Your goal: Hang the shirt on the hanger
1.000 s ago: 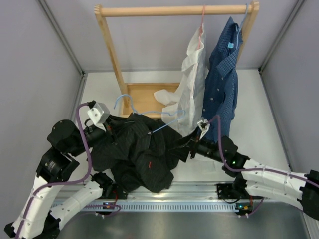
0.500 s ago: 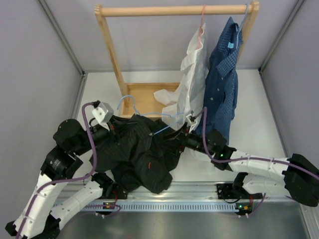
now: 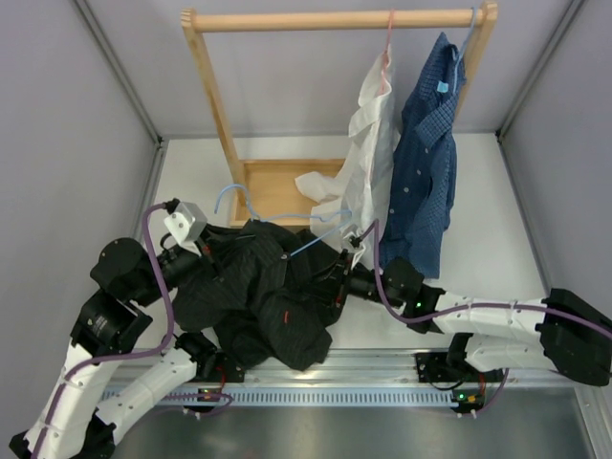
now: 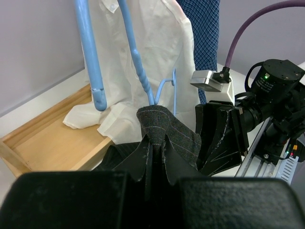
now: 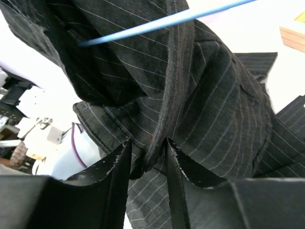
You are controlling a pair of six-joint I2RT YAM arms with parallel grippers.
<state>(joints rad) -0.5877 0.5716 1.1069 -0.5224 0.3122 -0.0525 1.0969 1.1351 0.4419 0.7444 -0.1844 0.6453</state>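
My fingers (image 5: 110, 191) looked matt black and rough-edged; the shirt (image 5: 214, 109) was soft woven cloth, finely pinstriped; the hanger (image 5: 162, 23) smooth, glossy, plastic-looking; the tray (image 4: 43, 143) bare pale wood.

The crumpled black pinstriped button-up shirt (image 3: 258, 287) covers only one side of the thin light-blue wire hanger (image 4: 88, 47), whose hook top is cut off by the left wrist view's upper edge, and whether the right gripper (image 5: 147, 143) truly pinches the fold between its jaws cannot be told.
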